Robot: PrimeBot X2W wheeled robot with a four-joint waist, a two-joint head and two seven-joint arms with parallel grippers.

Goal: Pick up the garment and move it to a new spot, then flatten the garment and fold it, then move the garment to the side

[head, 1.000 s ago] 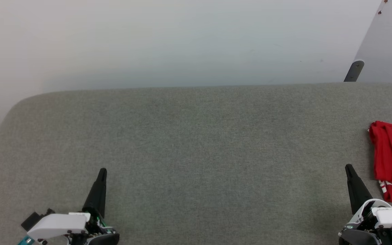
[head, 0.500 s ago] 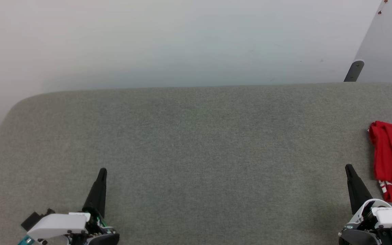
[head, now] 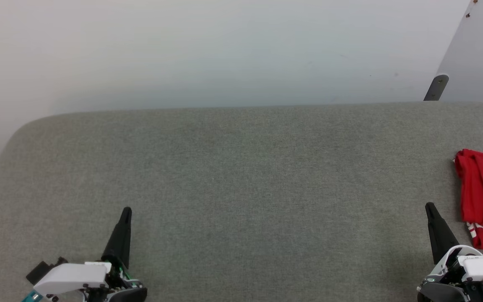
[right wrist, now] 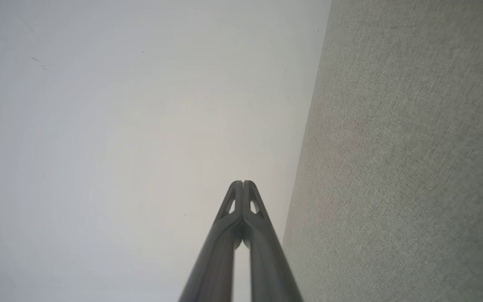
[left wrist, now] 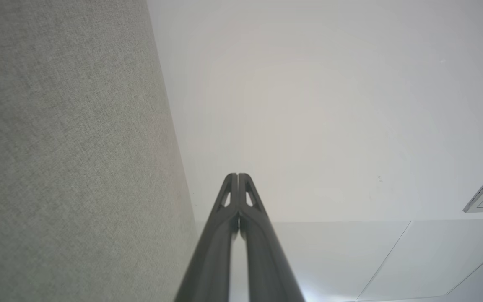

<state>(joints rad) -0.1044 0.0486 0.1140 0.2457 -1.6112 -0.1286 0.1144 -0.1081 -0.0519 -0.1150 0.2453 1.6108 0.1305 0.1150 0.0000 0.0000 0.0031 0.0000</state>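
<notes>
The garment [head: 482,197] sits far right, both arms low.
It's folded on the grey table [head: 241,167], just beside the right gripper [head: 429,206] — that one and the left gripper [head: 126,210] both have fingers pressed together, empty.

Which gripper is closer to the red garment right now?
The right gripper: the garment lies just beside it at the head view's right edge, not touching it. The left gripper is far off at the lower left.
</notes>
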